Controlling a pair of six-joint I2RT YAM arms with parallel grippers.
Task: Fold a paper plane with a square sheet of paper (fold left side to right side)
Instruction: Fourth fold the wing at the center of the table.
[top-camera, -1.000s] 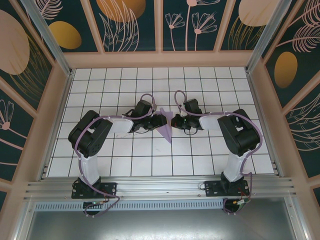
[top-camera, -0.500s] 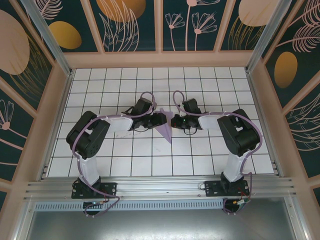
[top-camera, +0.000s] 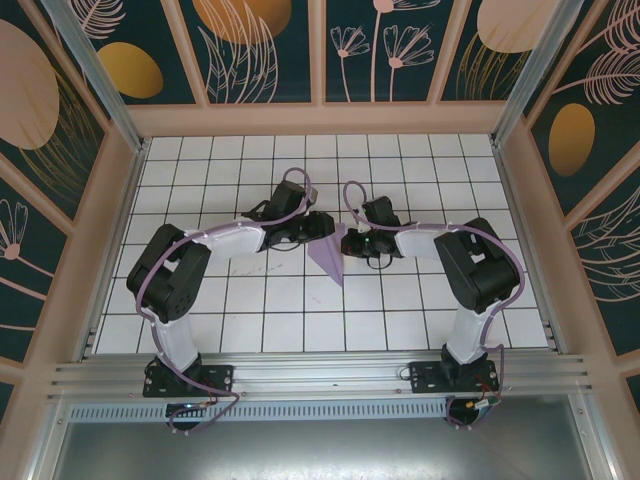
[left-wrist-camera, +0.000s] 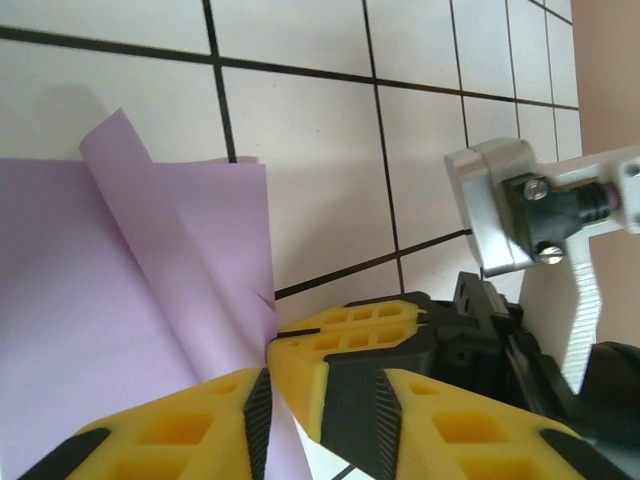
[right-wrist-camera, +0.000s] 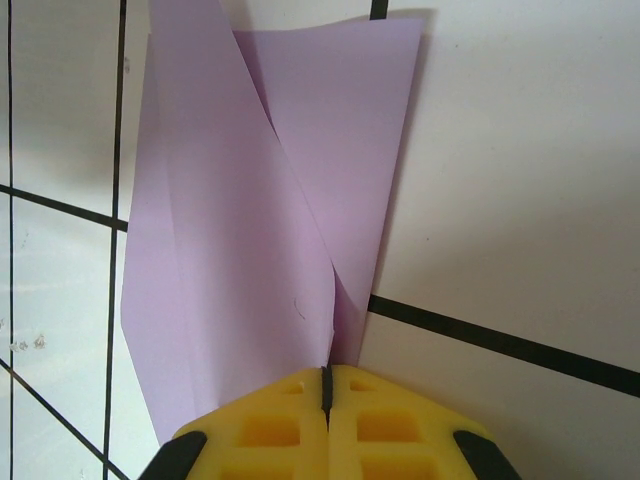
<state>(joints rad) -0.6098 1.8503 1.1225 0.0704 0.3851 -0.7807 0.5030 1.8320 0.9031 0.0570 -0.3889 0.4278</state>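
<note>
The lavender sheet of paper (top-camera: 328, 264) lies at the table's centre, folded into a narrow dart pointing toward the near edge. Its upper flaps stand up from the tiles (right-wrist-camera: 230, 200) (left-wrist-camera: 100, 300). My right gripper (top-camera: 347, 243) (right-wrist-camera: 325, 382) is shut on the edge of a raised flap, which runs into the seam between its yellow fingers. My left gripper (top-camera: 323, 228) (left-wrist-camera: 320, 405) is raised above the paper on the left. Its jaws stand partly apart, empty, with the right gripper's yellow fingertip (left-wrist-camera: 300, 350) beyond them.
The white grid table (top-camera: 250, 320) is walled by beige frames on the left (top-camera: 118, 230), right (top-camera: 520, 230) and far side. An aluminium rail (top-camera: 320, 372) runs along the near edge. Bare tiles surround the paper on every side.
The left gripper has moved slightly toward the far side and up, and its empty jaws have narrowed. The right gripper holds still, shut on the paper.
</note>
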